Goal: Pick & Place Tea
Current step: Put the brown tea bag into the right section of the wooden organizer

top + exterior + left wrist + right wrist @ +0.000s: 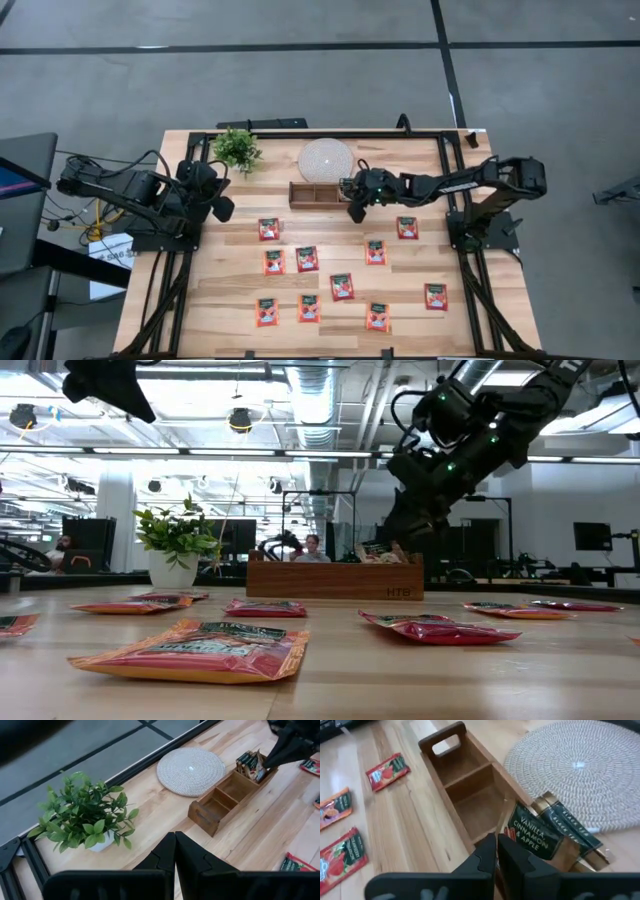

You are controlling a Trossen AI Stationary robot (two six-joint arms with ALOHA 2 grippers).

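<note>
Nearest the front edge, in front of the wooden tray (318,193), red tea sachets (342,287) lie scattered flat on the table (220,290). Right gripper (356,212) hangs over the tray's right-end compartment, fingers pinched shut with nothing between them, dark-label sachets (536,833) standing right there. Left gripper (222,208) waits shut and empty left of the tray, near the plant (237,148). Behind the tray sits the white disc (325,160).
</note>
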